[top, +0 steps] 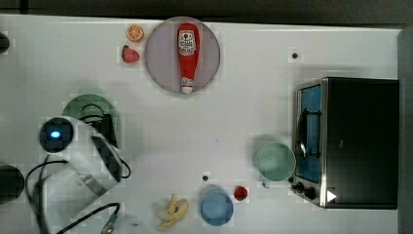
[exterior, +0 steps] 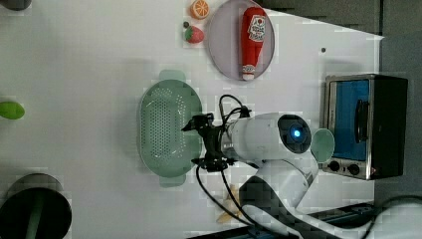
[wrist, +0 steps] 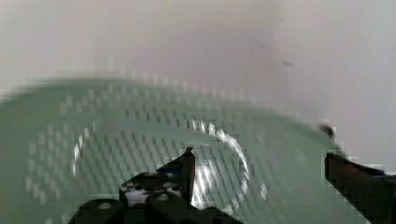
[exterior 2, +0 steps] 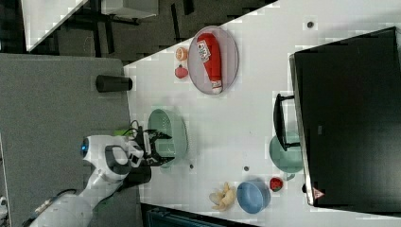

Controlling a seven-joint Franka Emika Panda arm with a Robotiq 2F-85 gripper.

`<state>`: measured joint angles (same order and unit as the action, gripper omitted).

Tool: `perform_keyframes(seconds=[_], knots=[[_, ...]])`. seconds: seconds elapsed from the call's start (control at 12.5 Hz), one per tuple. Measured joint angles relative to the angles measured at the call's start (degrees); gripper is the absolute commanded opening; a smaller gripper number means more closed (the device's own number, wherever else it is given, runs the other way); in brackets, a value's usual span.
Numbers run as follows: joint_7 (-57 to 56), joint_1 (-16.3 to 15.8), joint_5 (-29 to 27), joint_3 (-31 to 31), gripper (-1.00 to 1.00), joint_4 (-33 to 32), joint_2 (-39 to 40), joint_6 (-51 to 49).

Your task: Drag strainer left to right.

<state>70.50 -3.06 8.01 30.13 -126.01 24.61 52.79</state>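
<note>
The strainer (exterior: 166, 129) is a pale mint-green oval colander with many small holes and flat rim tabs. It rests on the white table (exterior: 89, 74), and in the top view the arm partly covers the strainer (top: 86, 106). My gripper (exterior: 196, 143) is open, its black fingers spread wide over the strainer's rim on the left view's right side. In the wrist view one finger (wrist: 187, 164) hangs over the perforated inside of the strainer (wrist: 116, 140) and the other sits by its edge. Nothing is clamped. I cannot tell whether the fingers touch it.
A grey plate (top: 160, 58) holds a red ketchup bottle (top: 187, 53), with a strawberry (top: 130, 54) and orange slice (top: 135, 32) beside it. A green mug (top: 275, 162) stands by the toaster oven (top: 360, 141). A blue bowl (top: 216, 207) and banana (top: 171, 212) lie near the edge.
</note>
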Motion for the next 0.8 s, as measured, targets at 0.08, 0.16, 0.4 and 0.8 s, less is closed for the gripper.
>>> perform_keyframes(seconds=[0.08, 0.16, 0.4, 0.8], knots=[[1.90, 0.09, 1.92, -0.98, 1.00, -0.56, 0.94, 1.71], [3.64, 0.63, 3.86, -1.06, 1.00, -0.45, 1.92, 3.22], [5.88, 0.73, 3.28, -1.51, 1.00, -0.34, 5.27, 6.97], [6.21, -1.36, 3.15, -4.66, 1.00, 0.00, 7.32, 9.04]])
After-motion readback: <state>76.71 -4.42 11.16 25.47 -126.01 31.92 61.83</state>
